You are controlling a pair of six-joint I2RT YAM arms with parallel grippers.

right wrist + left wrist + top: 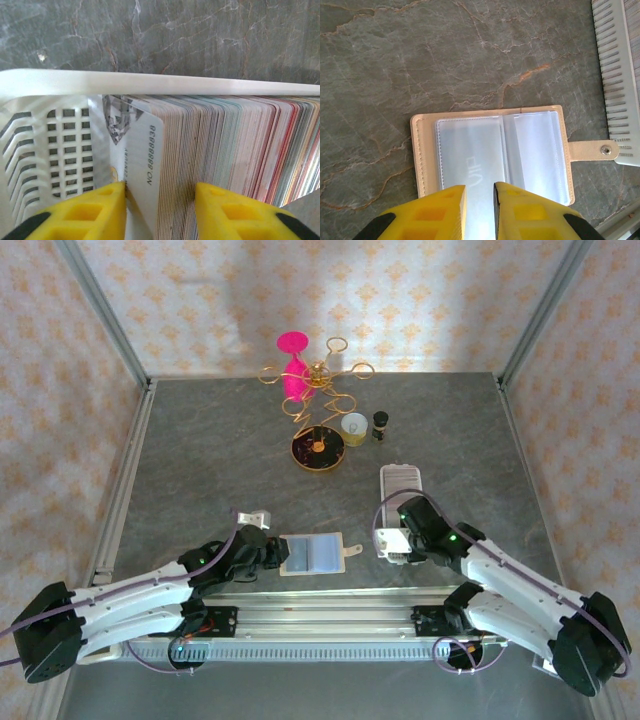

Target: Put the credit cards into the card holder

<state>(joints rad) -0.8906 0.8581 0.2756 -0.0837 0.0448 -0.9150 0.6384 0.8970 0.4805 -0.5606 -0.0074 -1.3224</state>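
The credit cards (225, 150) stood in the tray (150, 82); the card holder (312, 554) lay open on the surface (200, 460).
Right pincer (160, 192) straddled the front cards; left pincer (479, 192), narrow, hung over the holder's sleeves; both grips unclear.

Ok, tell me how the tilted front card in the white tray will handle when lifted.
The front card looks thin and smooth, so probably light, slightly springy and slippery. Leaning on the stack, its neighbours may well come along.

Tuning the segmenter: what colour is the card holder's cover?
Cream-beige card holder, with clear sleeves inside; shows best in the left wrist view.
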